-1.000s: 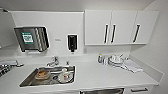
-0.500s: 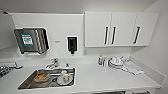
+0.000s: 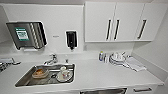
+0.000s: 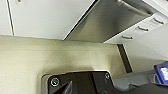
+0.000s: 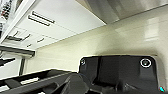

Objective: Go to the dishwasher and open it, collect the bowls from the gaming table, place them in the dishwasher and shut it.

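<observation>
robot is facing the counter, dishwasher (image 3: 103,91) lying low and near, its bar handle (image 4: 132,8) running left-right; either gripper's state i cannot tell.

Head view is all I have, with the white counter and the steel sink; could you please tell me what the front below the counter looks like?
Observer: In the left wrist view, the stainless-steel dishwasher front has a long horizontal steel bar handle along its upper edge.
Operator: Thank you. What stands beside it?
Observer: White drawers with slim bar handles sit directly next to that steel front.
Operator: And the ground in front of it?
Observer: It is a smooth, pale beige floor.
</observation>
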Robot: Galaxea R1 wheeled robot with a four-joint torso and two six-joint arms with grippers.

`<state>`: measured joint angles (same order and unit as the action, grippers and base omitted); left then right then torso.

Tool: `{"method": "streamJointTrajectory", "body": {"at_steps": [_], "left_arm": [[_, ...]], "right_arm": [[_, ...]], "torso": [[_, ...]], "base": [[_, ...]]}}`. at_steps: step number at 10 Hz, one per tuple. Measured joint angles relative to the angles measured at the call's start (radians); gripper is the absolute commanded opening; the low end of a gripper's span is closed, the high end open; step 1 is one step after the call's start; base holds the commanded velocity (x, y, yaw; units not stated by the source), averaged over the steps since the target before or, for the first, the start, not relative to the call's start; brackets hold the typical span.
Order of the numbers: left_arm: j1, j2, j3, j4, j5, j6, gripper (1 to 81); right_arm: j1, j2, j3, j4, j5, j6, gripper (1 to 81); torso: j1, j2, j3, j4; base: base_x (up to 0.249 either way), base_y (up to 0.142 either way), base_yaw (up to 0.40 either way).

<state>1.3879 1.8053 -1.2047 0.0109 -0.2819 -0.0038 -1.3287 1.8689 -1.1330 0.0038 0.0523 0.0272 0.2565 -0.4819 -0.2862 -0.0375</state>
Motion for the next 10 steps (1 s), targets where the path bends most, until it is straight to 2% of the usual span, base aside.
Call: {"method": "streamJointTrajectory", "body": {"at_steps": [2,5,7,10], "left_arm": [[-0.055,-0.086,0.101,0.000,-0.004,0.000,81.1],[-0.109,-0.182,0.225,0.000,0.000,-0.003,81.1],[-0.125,-0.202,0.280,0.000,-0.001,-0.004,81.1],[-0.127,-0.190,0.323,0.000,0.003,0.000,81.1]], "right_arm": [[0.036,-0.019,0.025,0.000,-0.001,0.014,81.1],[0.058,-0.017,0.041,0.000,0.000,0.017,81.1],[0.057,0.012,0.040,0.000,0.000,0.017,81.1],[0.057,0.010,0.037,0.000,-0.001,0.027,81.1]], "torso": [[0.044,-0.069,-0.058,0.000],[0.103,-0.163,-0.074,0.000],[0.149,-0.236,-0.075,0.000],[0.218,-0.346,-0.075,0.000]], "base": [[0.000,0.000,0.000],[0.000,0.000,0.000],[0.000,0.000,0.000],[0.000,0.000,0.000]]}}
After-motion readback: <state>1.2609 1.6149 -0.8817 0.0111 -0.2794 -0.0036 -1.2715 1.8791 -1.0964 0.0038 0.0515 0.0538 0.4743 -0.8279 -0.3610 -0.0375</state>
